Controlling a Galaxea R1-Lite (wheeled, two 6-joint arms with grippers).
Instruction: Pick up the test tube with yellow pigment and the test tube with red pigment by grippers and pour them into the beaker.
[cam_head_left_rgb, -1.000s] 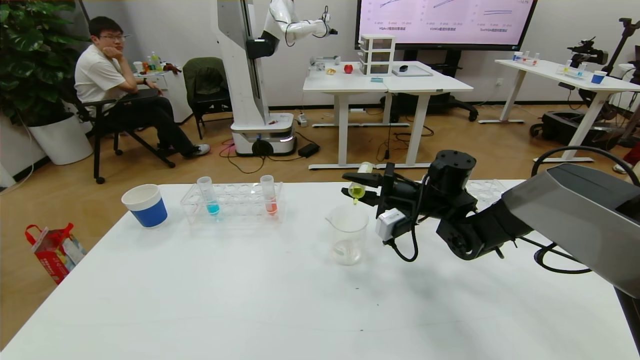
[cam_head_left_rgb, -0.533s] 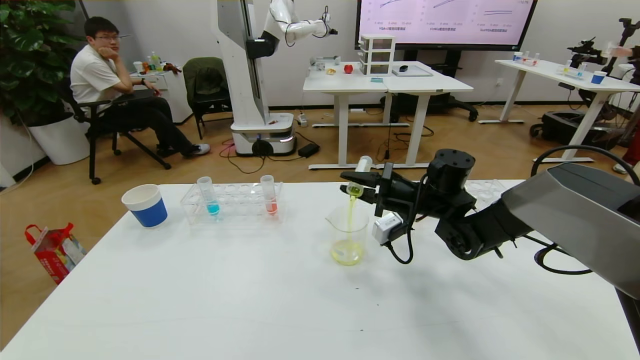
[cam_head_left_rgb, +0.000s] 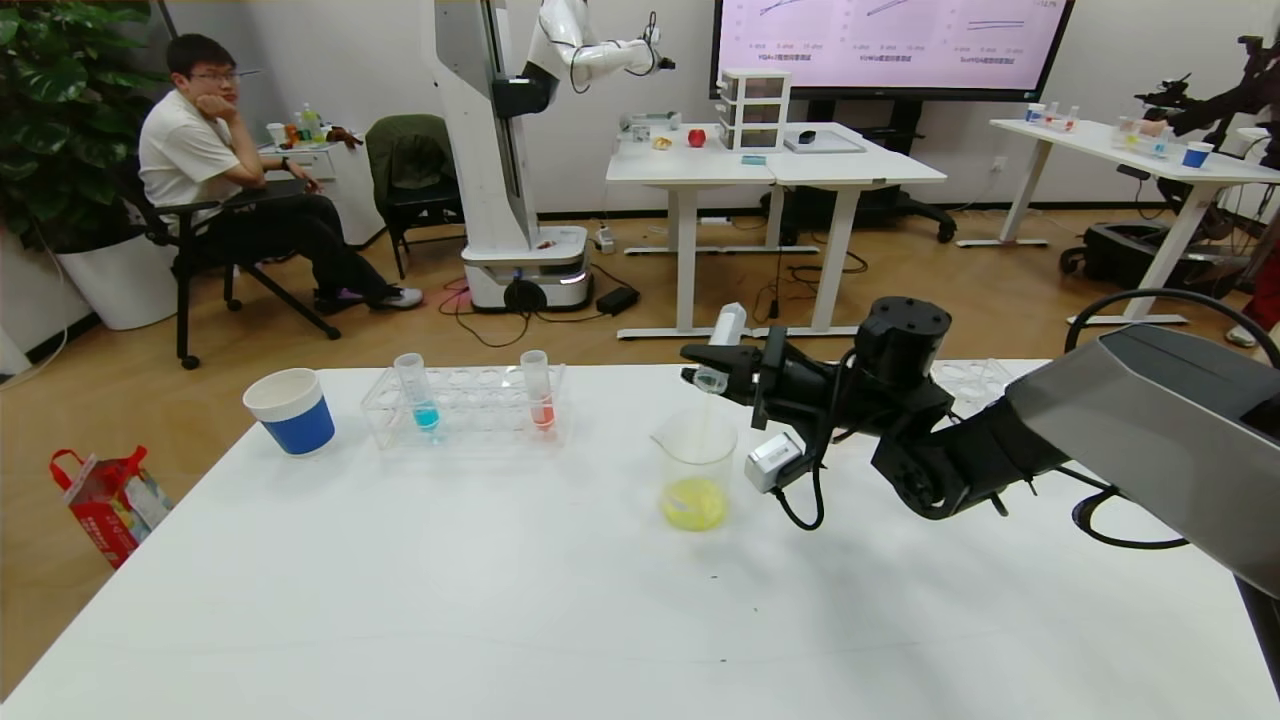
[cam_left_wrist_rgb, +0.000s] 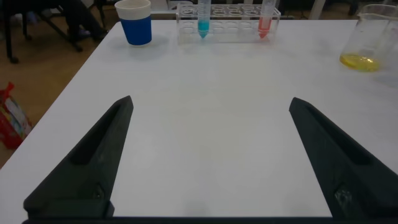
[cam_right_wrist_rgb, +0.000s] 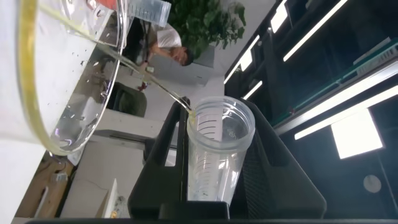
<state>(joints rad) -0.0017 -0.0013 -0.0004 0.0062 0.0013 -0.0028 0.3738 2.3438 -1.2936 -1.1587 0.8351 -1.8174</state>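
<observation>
My right gripper (cam_head_left_rgb: 716, 366) is shut on the test tube with yellow pigment (cam_head_left_rgb: 722, 345), tipped mouth-down just above the beaker (cam_head_left_rgb: 696, 467). The tube (cam_right_wrist_rgb: 217, 155) looks drained, with a thin yellow thread running from its lip. Yellow liquid lies in the beaker's bottom (cam_left_wrist_rgb: 360, 61). One test tube with red pigment (cam_head_left_rgb: 539, 392) stands upright in the clear rack (cam_head_left_rgb: 465, 405), also in the left wrist view (cam_left_wrist_rgb: 265, 22). My left gripper (cam_left_wrist_rgb: 208, 121) is open and empty over the bare near table, out of the head view.
A blue-liquid tube (cam_head_left_rgb: 420, 394) stands in the rack's left end. A blue-and-white paper cup (cam_head_left_rgb: 291, 411) sits left of the rack. A second clear rack (cam_head_left_rgb: 970, 380) lies behind my right arm. A red bag (cam_head_left_rgb: 108, 500) is on the floor.
The right gripper tipped the tube further over the beaker. The yellow liquid poured out of the tube and now sits in the beaker's bottom.
</observation>
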